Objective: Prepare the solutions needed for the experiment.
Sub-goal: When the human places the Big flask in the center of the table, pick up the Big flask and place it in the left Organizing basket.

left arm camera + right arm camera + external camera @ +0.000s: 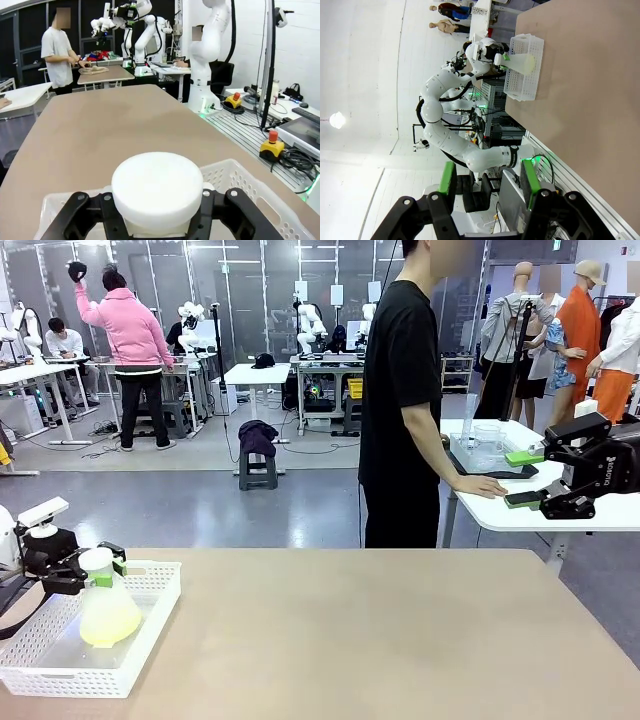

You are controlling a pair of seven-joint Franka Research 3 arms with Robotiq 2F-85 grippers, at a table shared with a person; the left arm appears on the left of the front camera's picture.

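Early stage by the look of it: at 8 o'clock of the front view, left gripper (pixel 92 573) opening around neck of the conical flask (pixel 106 608), just under its white cap (pixel 157 186); flask upright w/ base inside the white basket (pixel 150 625) at the near-left corner of the tan table (pixel 380 640). Solutions (pixel 108 628) sitting as a shallow pale yellow layer in flask bottom, so apparently already in the vessel; cannot tell whether base rests on basket floor or hangs just clear. Likely left to do: let go of flask and draw back, leaving it in the basket, uncap or mix as reqd. Left arm low, coming in from 9 o'clock, wrist roughly level, fingers horizontal either side of the neck. Towards 12 o'clock, a person (pixel 403 400) in black standing beyond the far edge, one hand on a white side table (pixel 600 515), not touching flask or basket. At 3 o'clock, right gripper (pixel 528 478) held high and well apart from flask, above table level; jaws released, green pads (pixel 530 182) spread w/ nothing between; right arm pointing back across toward the basket, seemingly idle, waiting
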